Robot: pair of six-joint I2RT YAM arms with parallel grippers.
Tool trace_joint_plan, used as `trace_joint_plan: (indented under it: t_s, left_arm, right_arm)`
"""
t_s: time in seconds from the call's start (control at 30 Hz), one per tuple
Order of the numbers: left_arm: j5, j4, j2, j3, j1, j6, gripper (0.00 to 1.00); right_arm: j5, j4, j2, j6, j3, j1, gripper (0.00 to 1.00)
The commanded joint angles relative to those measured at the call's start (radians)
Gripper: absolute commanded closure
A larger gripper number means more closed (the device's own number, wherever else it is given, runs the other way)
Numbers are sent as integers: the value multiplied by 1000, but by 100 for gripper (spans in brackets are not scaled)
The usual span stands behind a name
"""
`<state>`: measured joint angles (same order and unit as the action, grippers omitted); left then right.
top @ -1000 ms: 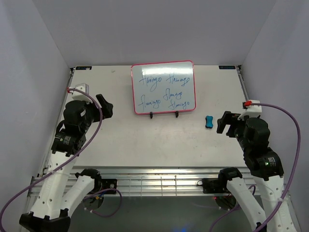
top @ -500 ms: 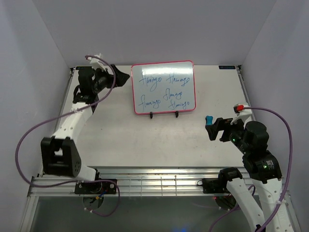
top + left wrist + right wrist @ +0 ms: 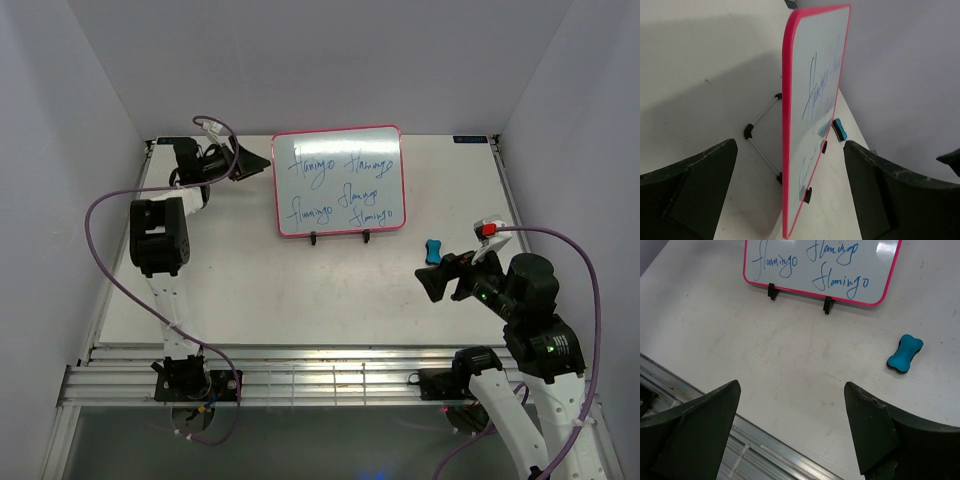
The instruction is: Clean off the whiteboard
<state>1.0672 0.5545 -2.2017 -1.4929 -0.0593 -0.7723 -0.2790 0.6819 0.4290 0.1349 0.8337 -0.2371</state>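
**A:** Largest item, the pale flat table top (image 3: 250, 290)?

**B:** Unchanged. Next is the white rectangular whiteboard with a pink-red frame (image 3: 339, 181). It stands upright on its thin black wire stand (image 3: 762, 145) at the far middle and has not moved. All the blue handwriting is present, so nothing is erased yet.

**A:** Left gripper (image 3: 250, 160)?

**B:** Relocated. A second ago it was by the table's left side. Now it is at the far left, just beside the board's left edge. Its jaws are spread wide and lined up with that edge, not touching it. It is probably there to steady the board.

**A:** Right gripper (image 3: 446, 282)?

**B:** Drawn back toward the near side, jaws spread, holding nothing.

**A:** Smallest item, the blue bone-shaped eraser (image 3: 904, 354)?

**B:** Same spot, right of the stand, lying free ahead of the right gripper. Pickup still pending.
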Motion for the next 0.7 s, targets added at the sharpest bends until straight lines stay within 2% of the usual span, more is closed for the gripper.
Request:
trace_joint_plan:
  t_s: [0.0,0.2,0.37,0.47,0.53,0.63,0.67]
  left_arm:
    - [177,166,-30,-63,41,-102,2]
    - [198,236,-88,-66,44,-139,2]
    - [218,263,-118,-38,102,-118,7]
    - [247,269,-141,-46,118,-119,13]
    - [260,272,-150,-53,125,-125,22]
    - [257,285,-153,-49,131,-124,24]
    - [255,286,-159,-49,133,-125,28]
  right_arm:
    - [-64,-15,10,-20,18,-5,10]
    - [-132,-28,25,-12,28,-4,10]
    - [-138,-47,33,3,21,-5,9]
    - [-140,-44,34,9,19,-5,8]
    - [-126,-38,36,14,19,-5,7]
    - [-130,-39,42,19,19,-5,6]
    - [-135,-39,42,20,19,-5,6]
